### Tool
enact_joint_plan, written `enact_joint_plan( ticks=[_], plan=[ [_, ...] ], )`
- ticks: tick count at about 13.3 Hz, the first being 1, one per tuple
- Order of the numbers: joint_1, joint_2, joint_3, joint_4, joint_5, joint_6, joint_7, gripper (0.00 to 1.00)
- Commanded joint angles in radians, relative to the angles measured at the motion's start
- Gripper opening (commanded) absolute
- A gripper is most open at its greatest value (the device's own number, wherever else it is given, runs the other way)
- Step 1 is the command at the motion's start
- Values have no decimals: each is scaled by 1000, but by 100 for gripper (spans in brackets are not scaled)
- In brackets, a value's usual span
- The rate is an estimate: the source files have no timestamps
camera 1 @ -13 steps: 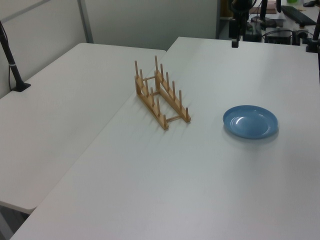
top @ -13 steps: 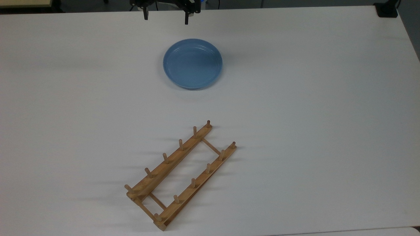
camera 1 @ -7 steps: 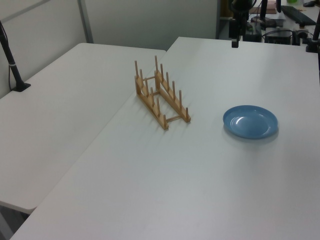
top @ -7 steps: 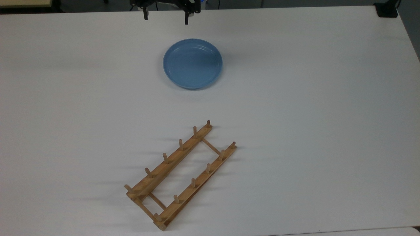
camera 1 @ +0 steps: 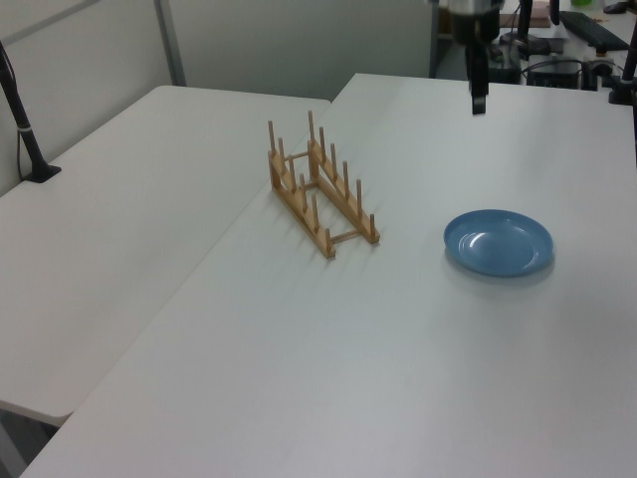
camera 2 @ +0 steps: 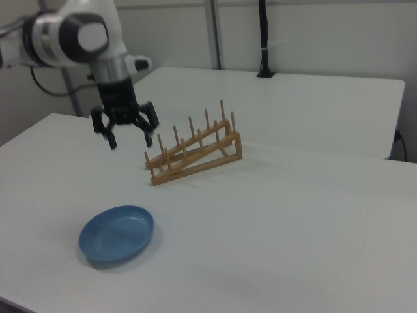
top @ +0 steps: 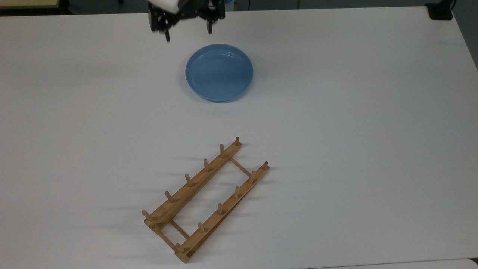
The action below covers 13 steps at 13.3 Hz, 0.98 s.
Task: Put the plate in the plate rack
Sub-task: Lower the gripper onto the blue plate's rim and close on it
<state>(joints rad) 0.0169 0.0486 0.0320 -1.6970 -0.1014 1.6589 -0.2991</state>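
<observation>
White table [top: 354,130], approach stage: nothing gripped, nothing racked.

The gripper [camera 2: 129,139] hangs in the air with its fingers spread wide and empty, just beyond the plate's far edge in the top view, probably positioned for a rim grasp. The plate [top: 219,72] lies flat on the table, well apart from the plate rack [top: 205,200], whose upright pegs stand unoccupied to receive it on edge.
</observation>
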Motion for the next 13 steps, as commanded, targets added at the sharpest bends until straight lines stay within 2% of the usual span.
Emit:
enact_joint_plan(
  ticks=[1, 3, 4, 6, 7, 10, 13],
  plan=[
    [-23, 6, -8, -180, -15, 157, -231, 100],
    [-29, 92, -6, -217, -61, 192, -285, 79],
    [-28, 129, -6, -217, -76, 202, -285, 74],
    [-26, 201, -4, -216, -104, 216, -285, 57],
    [-26, 223, -4, -216, -109, 232, -284, 56],
    [-22, 255, -1, -211, -109, 240, -272, 44],
    [-20, 263, 2, -210, -109, 240, -250, 18]
  ],
)
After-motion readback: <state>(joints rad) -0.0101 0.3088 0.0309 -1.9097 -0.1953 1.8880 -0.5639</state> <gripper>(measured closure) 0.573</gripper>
